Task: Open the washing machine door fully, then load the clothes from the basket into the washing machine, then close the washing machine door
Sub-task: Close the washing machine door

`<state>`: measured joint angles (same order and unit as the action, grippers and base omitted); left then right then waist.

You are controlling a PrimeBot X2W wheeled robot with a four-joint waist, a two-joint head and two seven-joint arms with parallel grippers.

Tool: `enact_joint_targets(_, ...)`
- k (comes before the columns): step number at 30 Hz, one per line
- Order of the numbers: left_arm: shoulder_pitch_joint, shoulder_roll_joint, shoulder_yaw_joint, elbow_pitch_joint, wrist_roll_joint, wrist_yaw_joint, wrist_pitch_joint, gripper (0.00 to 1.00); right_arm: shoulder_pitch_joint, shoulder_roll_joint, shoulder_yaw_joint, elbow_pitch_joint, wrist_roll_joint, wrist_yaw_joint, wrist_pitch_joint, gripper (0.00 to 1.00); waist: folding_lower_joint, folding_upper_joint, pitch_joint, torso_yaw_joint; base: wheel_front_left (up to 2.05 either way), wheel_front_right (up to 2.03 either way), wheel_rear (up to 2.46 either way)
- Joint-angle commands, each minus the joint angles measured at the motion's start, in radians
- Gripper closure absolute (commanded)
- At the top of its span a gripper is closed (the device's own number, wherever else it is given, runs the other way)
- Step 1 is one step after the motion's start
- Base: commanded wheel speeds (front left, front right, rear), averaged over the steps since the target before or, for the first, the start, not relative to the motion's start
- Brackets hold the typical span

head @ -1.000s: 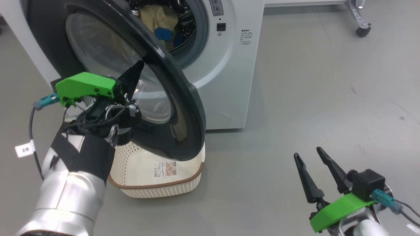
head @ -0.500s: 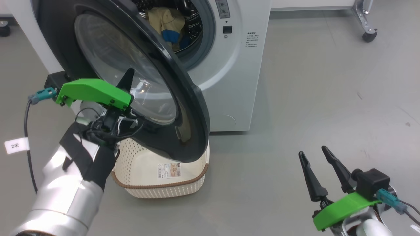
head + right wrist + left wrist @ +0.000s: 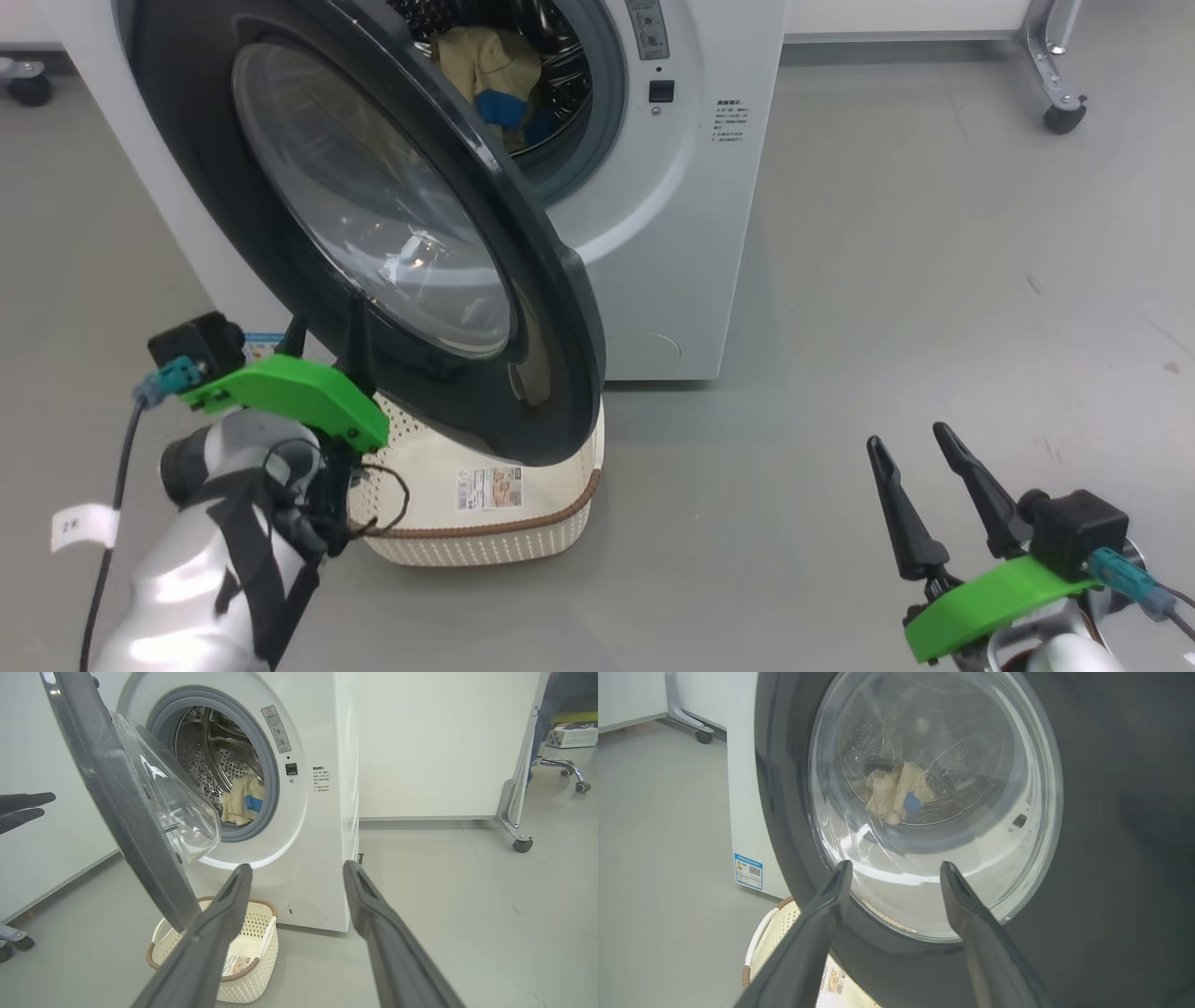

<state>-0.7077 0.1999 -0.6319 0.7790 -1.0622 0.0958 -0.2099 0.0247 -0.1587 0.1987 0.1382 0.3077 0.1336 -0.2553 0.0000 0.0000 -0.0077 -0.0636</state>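
Grey floor [image 3: 887, 280] stretches out around the washing machine [image 3: 672, 261], a white box standing ahead of me, with a wheeled metal leg [image 3: 1060, 98] off at the far right. The round black door [image 3: 565, 308] stands part-way open, hinged on my left, its free edge swung out toward me. Its bulging glass window [image 3: 373, 215] faces the drum opening.

Through the opening I see the steel drum [image 3: 219, 751] ringed by the grey gasket [image 3: 267, 765]. The clothes [image 3: 490, 70] lie inside it, a pale yellow heap with a bright blue patch. In my left wrist view they also show through the glass.

The basket [image 3: 495, 537] sits upright on the floor just in front of the machine, right under the door's lower rim. I cannot tell whether the rim touches it. A label sticker [image 3: 488, 487] shows on its bottom.

My left fingers [image 3: 831, 896] are apart with nothing between them, pointing at the lower part of the window from the door's outer side. In the right wrist view they sit just clear of that outer face. A blue sticker [image 3: 748, 871] marks the machine's lower corner beyond them.

My right fingers [image 3: 896, 504] are apart too, holding nothing. They hang low over the floor at my right, well apart from the machine and the basket.
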Motion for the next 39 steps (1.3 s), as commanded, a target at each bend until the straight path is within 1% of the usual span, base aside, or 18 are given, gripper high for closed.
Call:
enact_joint_targets(1, -0.031, 0.043, 0.021, -0.035, 0.027, 0.016, -0.020, 0.00, -0.016, -0.012, 0.010, -0.036, -0.005, -0.003, -0.006, 0.00, 0.0000, 0.0000, 0.001, -0.001, 0.00, 0.00, 0.00)
enact_joint_targets(4, 0.013, 0.064, -0.006, -0.069, 0.109, 0.055, -0.044, 0.00, -0.012, -0.009, 0.001, -0.039, -0.007, -0.003, -0.006, 0.00, 0.0000, 0.0000, 0.003, -0.004, 0.00, 0.00, 0.00)
enact_joint_targets(7, 0.066, 0.083, -0.014, -0.118, 0.196, 0.084, -0.051, 0.00, -0.007, -0.008, -0.009, -0.042, -0.008, -0.003, -0.006, 0.00, 0.0000, 0.0000, 0.006, -0.005, 0.00, 0.00, 0.00)
enact_joint_targets(12, 0.201, 0.103, 0.050, -0.230, 0.361, 0.139, -0.052, 0.00, 0.000, -0.009, -0.025, -0.050, -0.013, -0.003, -0.006, 0.00, 0.0000, 0.0000, 0.010, -0.009, 0.00, 0.00, 0.00)
enact_joint_targets(15, 0.288, 0.105, 0.100, -0.293, 0.454, 0.160, -0.052, 0.00, 0.004, -0.011, -0.034, -0.054, -0.016, -0.003, -0.006, 0.00, 0.0000, 0.0000, 0.013, -0.010, 0.00, 0.00, 0.00)
enact_joint_targets(18, 0.371, 0.101, 0.151, -0.349, 0.548, 0.171, -0.052, 0.00, 0.010, -0.011, -0.045, -0.056, -0.018, -0.003, -0.006, 0.00, 0.0000, 0.0000, 0.017, -0.006, 0.00, 0.00, 0.00)
enact_joint_targets(21, 0.442, 0.081, 0.208, -0.405, 0.615, 0.154, -0.052, 0.00, 0.018, -0.011, -0.053, -0.054, -0.021, -0.003, -0.006, 0.00, 0.0000, 0.0000, 0.020, 0.000, 0.00, 0.00, 0.00)
enact_joint_targets(25, 0.517, 0.057, 0.267, -0.475, 0.716, 0.105, -0.052, 0.00, 0.024, -0.013, -0.062, -0.052, -0.022, -0.003, -0.006, 0.00, 0.0000, 0.0000, 0.020, 0.006, 0.00, 0.00, 0.00)
enact_joint_targets(30, 0.601, 0.015, 0.365, -0.531, 0.784, 0.032, -0.052, 0.00, 0.033, -0.016, -0.063, -0.047, -0.026, -0.003, -0.006, 0.00, 0.0000, 0.0000, 0.016, 0.005, 0.00, 0.00, 0.00)
enact_joint_targets(31, 0.617, 0.006, 0.388, -0.535, 0.793, 0.020, -0.052, 0.00, 0.034, -0.016, -0.064, -0.047, -0.026, -0.003, -0.006, 0.00, 0.0000, 0.0000, 0.016, 0.004, 0.00, 0.00, 0.00)
enact_joint_targets(32, 0.617, 0.006, 0.388, -0.535, 0.793, 0.020, -0.052, 0.00, 0.034, -0.016, -0.064, -0.047, -0.026, -0.003, -0.006, 0.00, 0.0000, 0.0000, 0.016, 0.004, 0.00, 0.00, 0.00)
enact_joint_targets(33, 0.643, -0.012, 0.424, -0.545, 0.816, -0.008, -0.052, 0.00, 0.036, -0.016, -0.064, -0.046, -0.027, -0.003, -0.006, 0.00, 0.0000, 0.0000, 0.014, 0.002, 0.00, 0.00, 0.00)
enact_joint_targets(34, 0.643, -0.012, 0.424, -0.545, 0.816, -0.008, -0.052, 0.00, 0.036, -0.016, -0.064, -0.046, -0.027, -0.003, -0.006, 0.00, 0.0000, 0.0000, 0.014, 0.002, 0.00, 0.00, 0.00)
enact_joint_targets(36, 0.668, -0.027, 0.457, -0.557, 0.842, -0.033, -0.052, 0.00, 0.039, -0.017, -0.064, -0.045, -0.029, -0.003, -0.006, 0.00, 0.0000, 0.0000, 0.013, 0.000, 0.00, 0.00, 0.00)
enact_joint_targets(39, 0.701, -0.047, 0.508, -0.571, 0.880, -0.057, -0.052, 0.00, 0.043, -0.018, -0.068, -0.045, -0.032, -0.003, -0.006, 0.00, 0.0000, 0.0000, 0.011, -0.003, 0.00, 0.00, 0.00)
